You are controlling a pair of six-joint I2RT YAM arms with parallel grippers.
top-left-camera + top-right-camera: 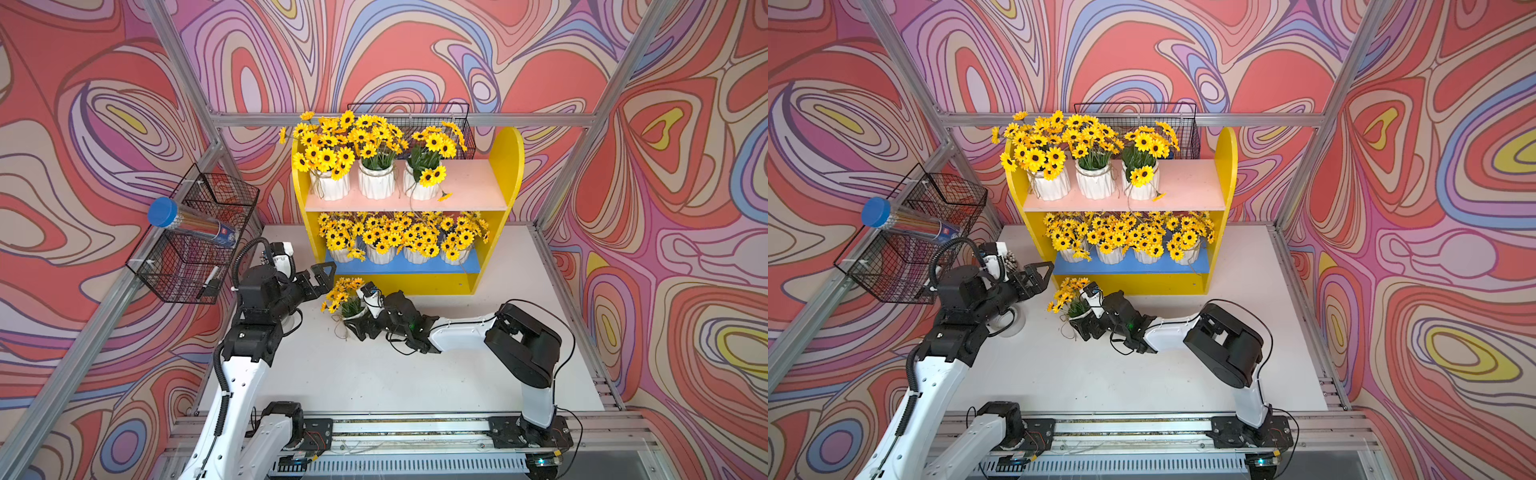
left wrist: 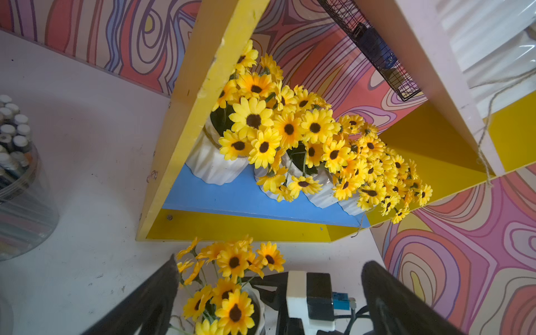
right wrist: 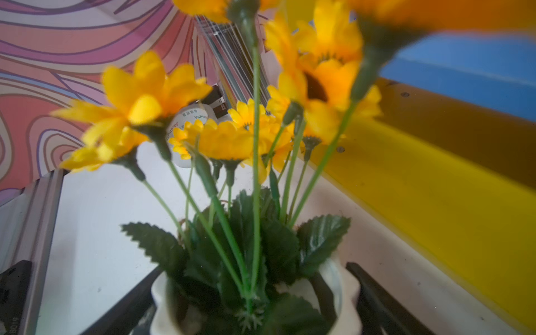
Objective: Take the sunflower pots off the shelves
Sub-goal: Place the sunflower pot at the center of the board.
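Observation:
The shelves (image 1: 509, 166) stand at the back of the table. Three sunflower pots (image 1: 376, 183) sit on the pink upper board (image 1: 469, 183), whose right end is bare. Several more (image 1: 380, 253) crowd the blue lower board (image 1: 399, 268). One sunflower pot (image 1: 355, 313) (image 1: 1079, 316) is held just above the table in front of the shelves, leaning slightly left. My right gripper (image 1: 361, 318) (image 3: 254, 266) is low and shut on this pot (image 3: 162, 304), a finger against each side. My left gripper (image 1: 322, 276) (image 2: 271, 259) is open and empty, just left of that pot (image 2: 259, 304).
A black wire basket (image 1: 195, 237) on the left wall holds a clear blue-capped tube (image 1: 187, 222). Another wire basket (image 1: 415, 124) hangs behind the shelves. A clear cup of pencils (image 2: 17, 174) stands beside the left arm. A loose flower head (image 1: 444, 196) lies on the pink board.

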